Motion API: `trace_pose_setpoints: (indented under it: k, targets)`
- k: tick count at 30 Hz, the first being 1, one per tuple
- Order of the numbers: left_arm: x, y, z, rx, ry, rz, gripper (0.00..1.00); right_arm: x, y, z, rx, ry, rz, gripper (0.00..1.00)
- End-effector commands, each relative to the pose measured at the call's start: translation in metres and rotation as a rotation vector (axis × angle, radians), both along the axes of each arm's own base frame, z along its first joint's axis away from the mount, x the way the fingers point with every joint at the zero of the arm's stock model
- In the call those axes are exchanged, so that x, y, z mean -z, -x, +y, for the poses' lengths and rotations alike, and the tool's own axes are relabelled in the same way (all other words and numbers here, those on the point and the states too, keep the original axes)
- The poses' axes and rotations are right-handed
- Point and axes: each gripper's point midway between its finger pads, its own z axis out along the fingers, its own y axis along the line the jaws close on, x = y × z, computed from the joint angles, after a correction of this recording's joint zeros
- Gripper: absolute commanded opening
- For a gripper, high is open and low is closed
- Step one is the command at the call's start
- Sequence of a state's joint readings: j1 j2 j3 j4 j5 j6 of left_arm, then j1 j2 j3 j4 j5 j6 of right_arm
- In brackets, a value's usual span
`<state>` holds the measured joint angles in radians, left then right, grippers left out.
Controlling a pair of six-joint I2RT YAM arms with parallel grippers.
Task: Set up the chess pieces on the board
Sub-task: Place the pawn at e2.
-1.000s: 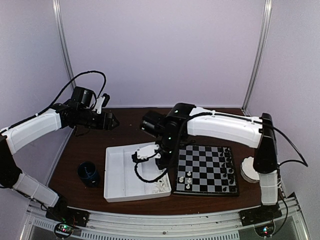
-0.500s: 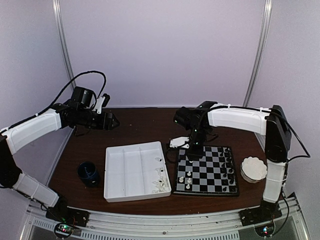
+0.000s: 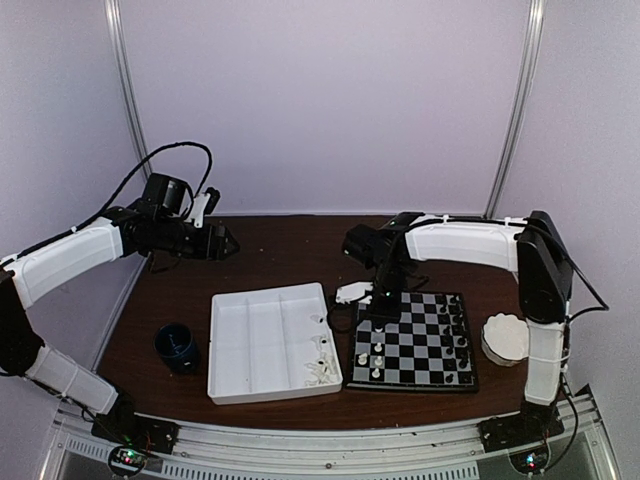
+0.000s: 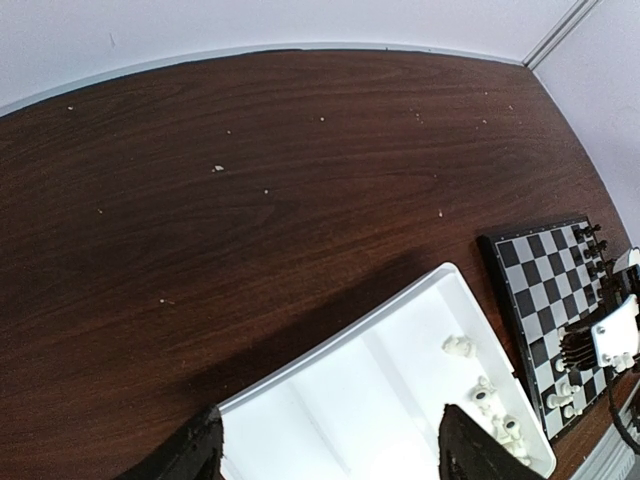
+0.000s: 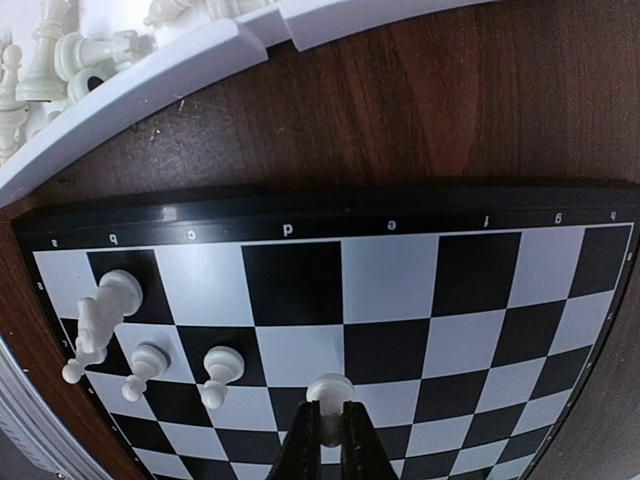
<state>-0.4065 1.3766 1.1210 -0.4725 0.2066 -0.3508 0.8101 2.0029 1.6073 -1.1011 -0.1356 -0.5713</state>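
The board (image 3: 420,345) lies right of centre, with four white pieces (image 3: 376,352) near its near-left corner and black pieces (image 3: 458,325) along its right side. My right gripper (image 3: 379,306) hangs over the board's far-left part. In the right wrist view it (image 5: 329,425) is shut on a white pawn (image 5: 328,390) just above the squares (image 5: 390,270), right of four standing white pieces (image 5: 150,360). More white pieces (image 3: 320,366) lie in the white tray (image 3: 250,345). My left gripper (image 3: 225,243) is open and empty, high at the back left, with the tray (image 4: 340,345) below it.
A dark blue cup (image 3: 177,346) stands left of the tray. A white scalloped dish (image 3: 506,337) sits right of the board. The tray's rim (image 5: 150,75) lies close to the board's left edge. The enclosure walls stand close behind and at both sides.
My right arm has swung from over the tray to the right, and now hangs over the board's far-left part with the pawn. The left arm has not moved.
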Motion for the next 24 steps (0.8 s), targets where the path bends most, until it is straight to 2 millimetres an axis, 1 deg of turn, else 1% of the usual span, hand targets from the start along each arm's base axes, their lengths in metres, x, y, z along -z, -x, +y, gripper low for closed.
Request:
trace_pose_setpoints:
  k: [1, 16, 21, 23, 24]
  targets:
    - [-0.017, -0.01, -0.002, -0.006, 0.026, -0.046, 0.74, 0.008, 0.0, 0.001, 0.002, 0.004, 0.022, 0.03]
    - [-0.016, -0.011, -0.002, -0.006, 0.023, -0.043, 0.74, 0.02, 0.011, -0.003, -0.002, 0.022, 0.069, 0.04]
    - [-0.016, -0.01, -0.002, -0.005, 0.026, -0.043, 0.74, 0.022, 0.01, -0.003, -0.001, 0.027, 0.066, 0.05]
    - [-0.016, -0.01, -0.002, -0.005, 0.026, -0.043, 0.74, 0.022, 0.01, -0.003, -0.001, 0.029, 0.066, 0.1]
    - [-0.017, -0.01, -0.002, -0.004, 0.026, -0.044, 0.74, 0.022, 0.01, -0.003, 0.0, 0.03, 0.068, 0.14]
